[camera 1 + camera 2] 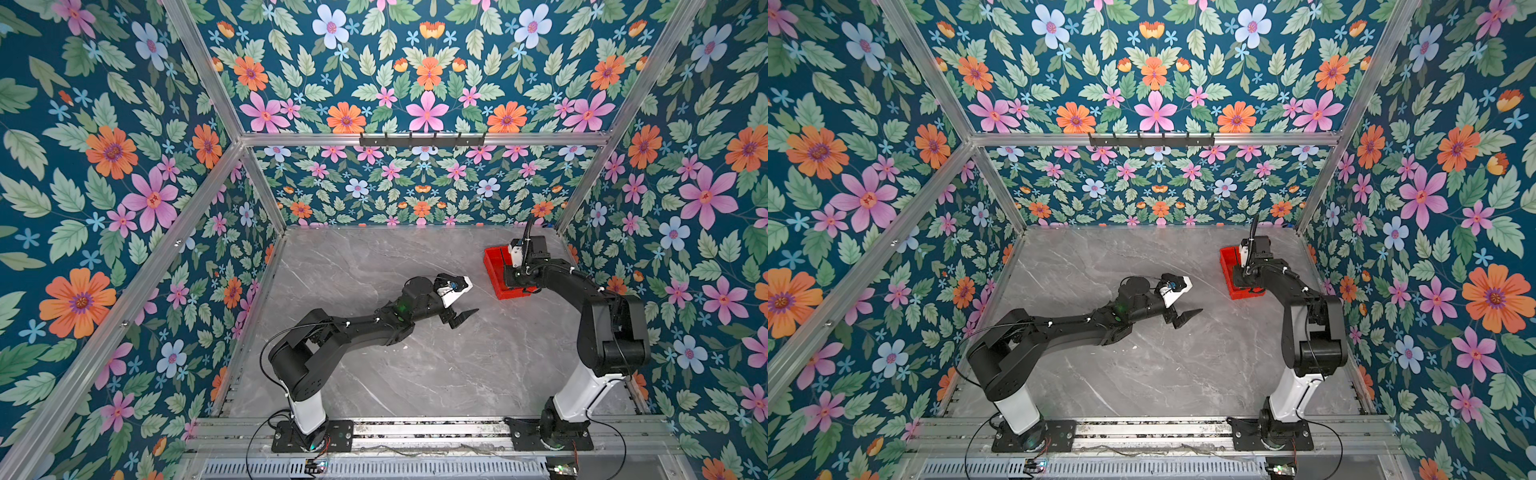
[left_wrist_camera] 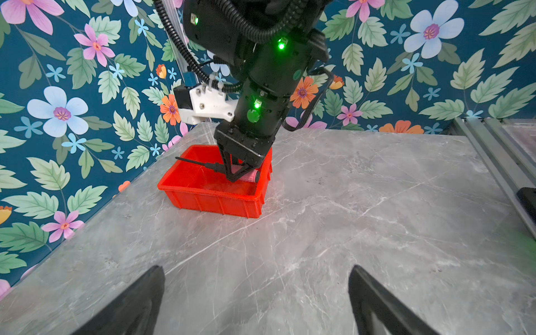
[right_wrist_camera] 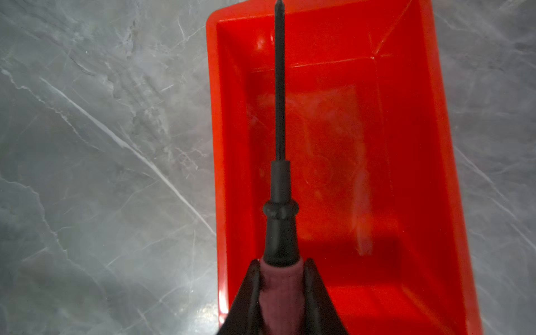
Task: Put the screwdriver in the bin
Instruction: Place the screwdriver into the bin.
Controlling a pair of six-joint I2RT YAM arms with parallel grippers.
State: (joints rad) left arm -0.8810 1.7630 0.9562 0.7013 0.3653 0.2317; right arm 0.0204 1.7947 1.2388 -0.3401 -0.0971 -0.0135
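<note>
Screwdriver (image 3: 280, 116): one, gripped by right end effector (image 3: 282, 264); bin (image 3: 420, 174): one.

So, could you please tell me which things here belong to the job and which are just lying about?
Part of the job: screwdriver; bin; right gripper, shut on the screwdriver over the bin.
Not part of it: left gripper, open, over the table; black hook rail on the back wall.
</note>
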